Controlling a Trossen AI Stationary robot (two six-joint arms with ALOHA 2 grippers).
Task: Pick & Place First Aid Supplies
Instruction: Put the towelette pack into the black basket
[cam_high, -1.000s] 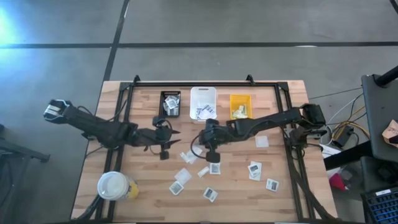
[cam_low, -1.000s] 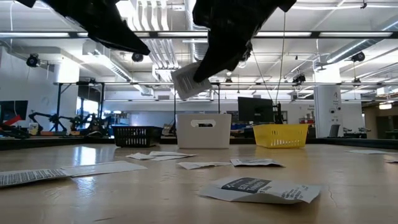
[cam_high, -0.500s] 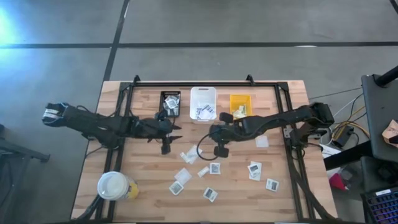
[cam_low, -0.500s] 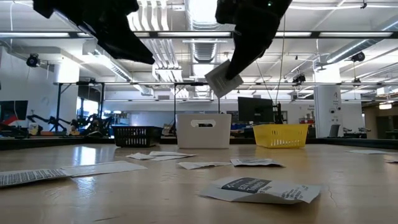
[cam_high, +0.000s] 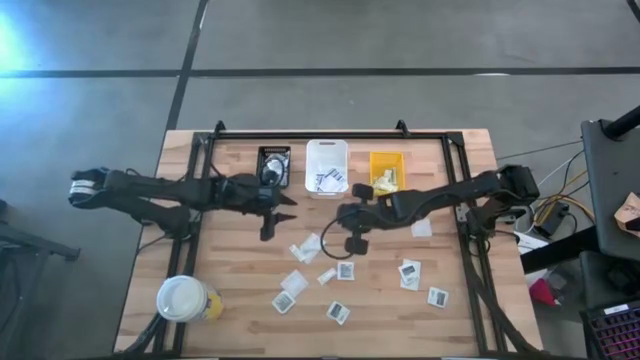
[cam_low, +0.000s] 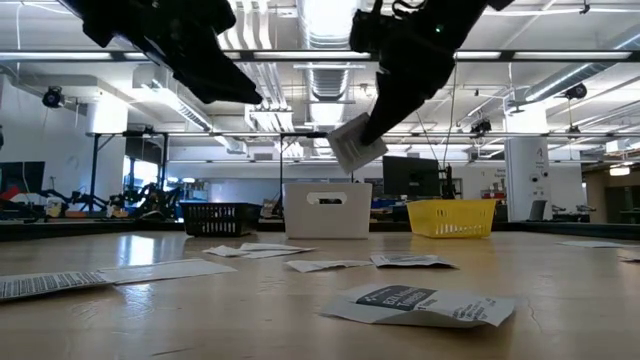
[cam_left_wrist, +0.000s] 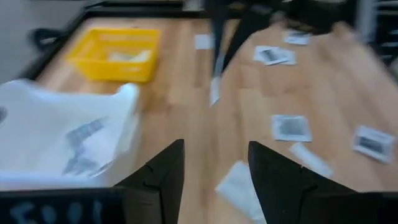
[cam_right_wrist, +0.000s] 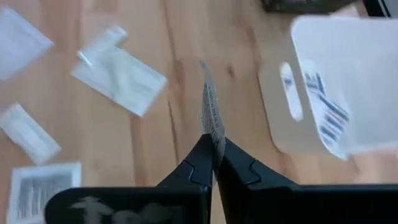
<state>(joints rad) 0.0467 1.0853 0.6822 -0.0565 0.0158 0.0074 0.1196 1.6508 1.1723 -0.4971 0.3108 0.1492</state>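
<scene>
Landmark = white bin (cam_high: 326, 160), middle one of three at the back edge of the table (cam_high: 230, 300). Far to its left & toward the front corner: lidded cup (cam_high: 183, 297), not involved. Just left of the white bin sits the black bin (cam_high: 273, 163); left gripper (cam_high: 283, 207) hovers a bit in front of that, fingers (cam_left_wrist: 163, 171) partly open w/ nothing between them, no packet close under it. Right gripper (cam_high: 353, 203) is in front of the white bin & slightly to its right, off the table, fingers pinched tight on one packet (cam_right_wrist: 209, 112) held edge-on: long axis runs straight out from the fingertips, flat faces vertical. In the low view that packet (cam_low: 355, 143) hangs tilted above the bin's level. Key relation: the white bin lies ahead of & to one side of the right fingertips, near but not yet under the packet; I'd judge a handover to the left gripper comes next. Right arm is clearly the nearer one. Right of the white bin: yellow bin (cam_high: 385, 168). Loose packets (cam_high: 343, 270) lie scattered in front of the white bin, more to the right (cam_high: 410, 272).
</scene>
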